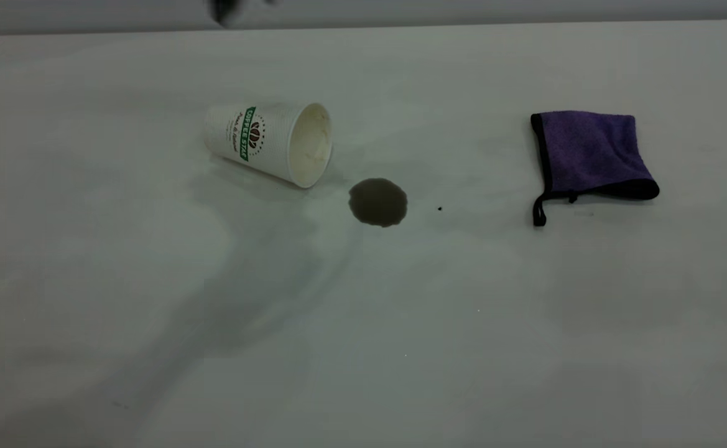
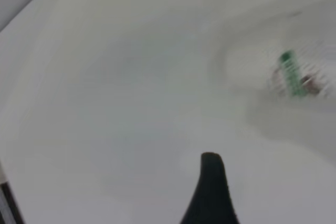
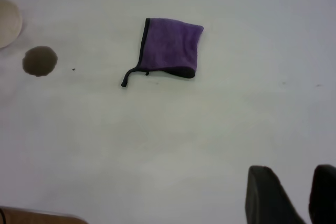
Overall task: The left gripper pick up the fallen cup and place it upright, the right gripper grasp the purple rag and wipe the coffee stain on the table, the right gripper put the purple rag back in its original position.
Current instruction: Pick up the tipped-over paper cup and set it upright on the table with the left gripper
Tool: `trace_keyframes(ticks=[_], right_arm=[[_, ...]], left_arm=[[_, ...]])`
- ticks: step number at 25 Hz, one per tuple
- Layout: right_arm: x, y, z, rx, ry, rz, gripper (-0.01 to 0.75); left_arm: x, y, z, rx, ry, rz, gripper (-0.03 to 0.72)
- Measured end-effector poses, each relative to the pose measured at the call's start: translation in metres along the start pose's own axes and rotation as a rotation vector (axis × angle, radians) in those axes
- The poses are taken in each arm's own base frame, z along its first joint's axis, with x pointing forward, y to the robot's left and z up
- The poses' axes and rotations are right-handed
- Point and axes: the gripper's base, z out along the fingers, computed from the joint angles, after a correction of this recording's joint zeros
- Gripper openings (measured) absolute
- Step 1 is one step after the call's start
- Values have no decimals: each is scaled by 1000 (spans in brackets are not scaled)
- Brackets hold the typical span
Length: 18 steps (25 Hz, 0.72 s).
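The fallen cup (image 1: 270,143) lies on its side on the table (image 1: 363,323), with its cream inside facing the coffee stain (image 1: 378,201), a dark brown puddle just off its mouth. The purple rag (image 1: 593,155) lies flat to the right, its black loop at the near corner. The left arm shows only as a dark blur (image 1: 223,11) at the far edge behind the cup. In the left wrist view one finger (image 2: 210,187) shows and the other is out of frame, with the cup (image 2: 294,74) blurred ahead. The right gripper (image 3: 294,174) hovers empty, well back from the rag (image 3: 170,48), its tips slightly apart.
A tiny black speck (image 1: 439,208) sits right of the stain. The table's far edge (image 1: 463,25) runs along the top of the exterior view. The right wrist view also shows the stain (image 3: 39,60) and the cup's mouth (image 3: 8,22).
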Motion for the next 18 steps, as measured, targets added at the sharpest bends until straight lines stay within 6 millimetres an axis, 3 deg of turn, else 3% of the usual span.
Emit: trace_keyframes(ticks=[7,18], right_arm=[[0,0,0,0,0,0,238],[0,0,0,0,0,0,238]], left_arm=[[-24,-51,48,-13,22,61,669],[-25,-83,111,-129,22,152,647]])
